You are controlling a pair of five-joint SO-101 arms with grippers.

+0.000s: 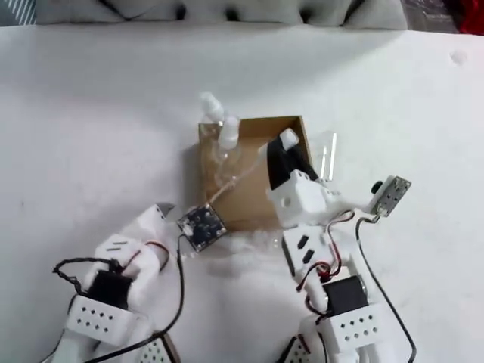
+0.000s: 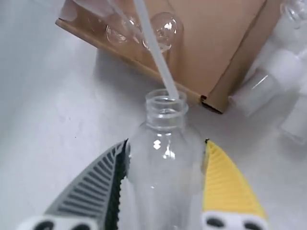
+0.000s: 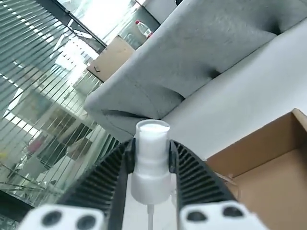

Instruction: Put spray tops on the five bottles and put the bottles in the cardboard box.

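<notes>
My left gripper (image 2: 165,143) is shut on a clear, topless bottle (image 2: 165,167), holding it by the shoulder just in front of the cardboard box (image 2: 216,43). A thin dip tube (image 2: 153,52) slants down into the bottle's open neck. The tube belongs to a white spray top (image 3: 151,163) that my right gripper (image 3: 151,146) is shut on. In the high view that gripper (image 1: 283,147) hangs over the box (image 1: 253,193). Clear bottles (image 2: 165,28) lie inside the box. Bottles with white tops (image 1: 212,106) lie at its back left corner.
The table (image 1: 91,136) is white, with free room left and right of the box. A grey sofa (image 3: 216,57) runs along the far edge. Loose spray tops lie just outside a box corner, beside the held bottle. Cables trail from both arms at the near edge.
</notes>
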